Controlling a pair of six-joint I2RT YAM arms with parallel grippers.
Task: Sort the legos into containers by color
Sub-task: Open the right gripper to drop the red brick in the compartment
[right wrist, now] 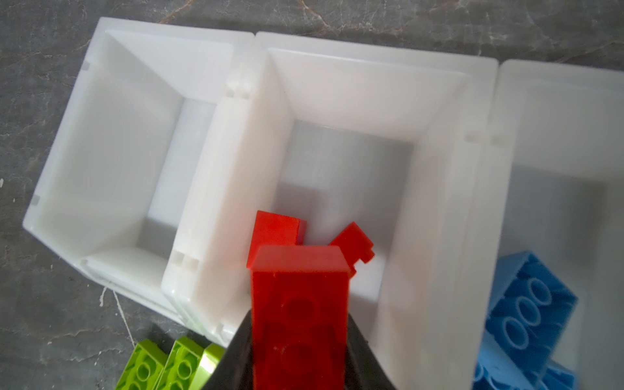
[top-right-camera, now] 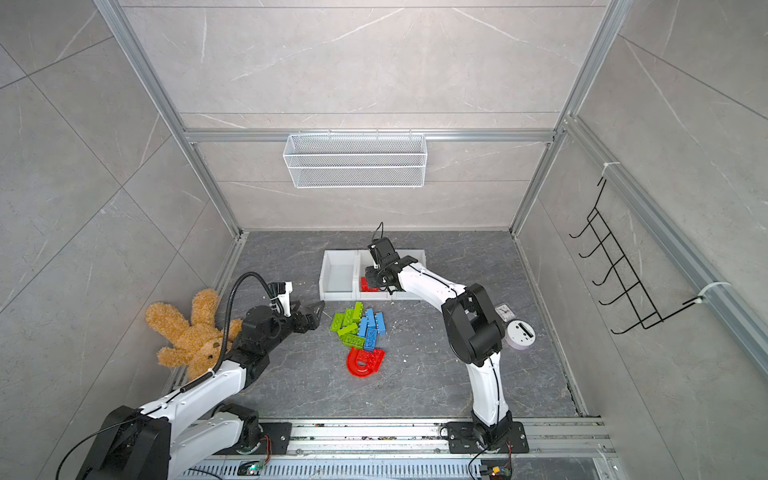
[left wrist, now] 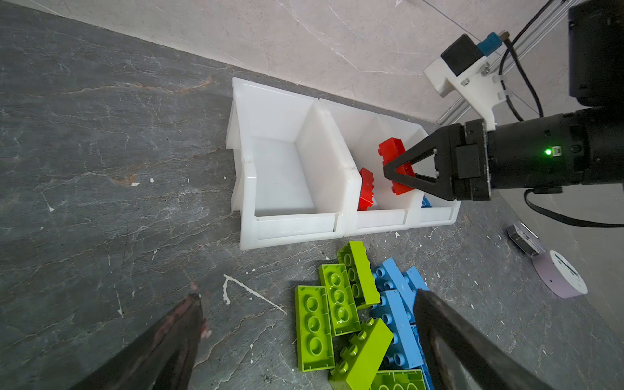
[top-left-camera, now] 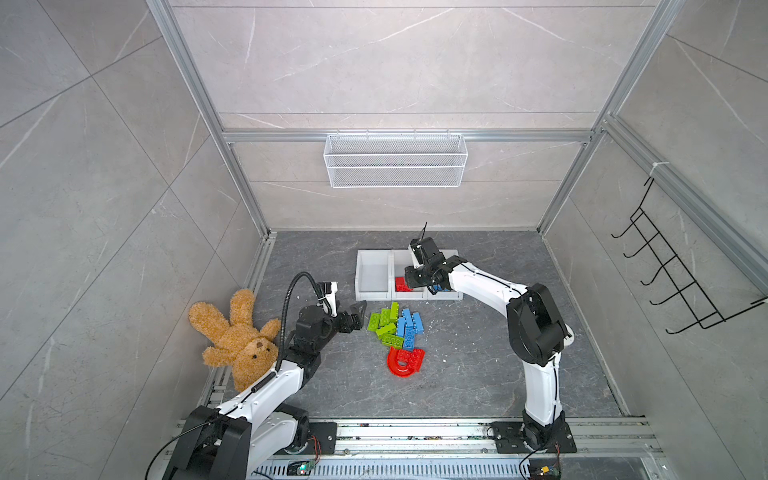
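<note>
Red arch (top-left-camera: 402, 362), top views only

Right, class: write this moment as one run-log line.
right gripper: shut on red brick, over middle bin | left gripper: open, beside pile | left bin: empty

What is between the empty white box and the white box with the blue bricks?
The middle white plastic bin, seen in the right wrist view. Red studded bricks lie inside it, and the right gripper holds another red brick.
</note>
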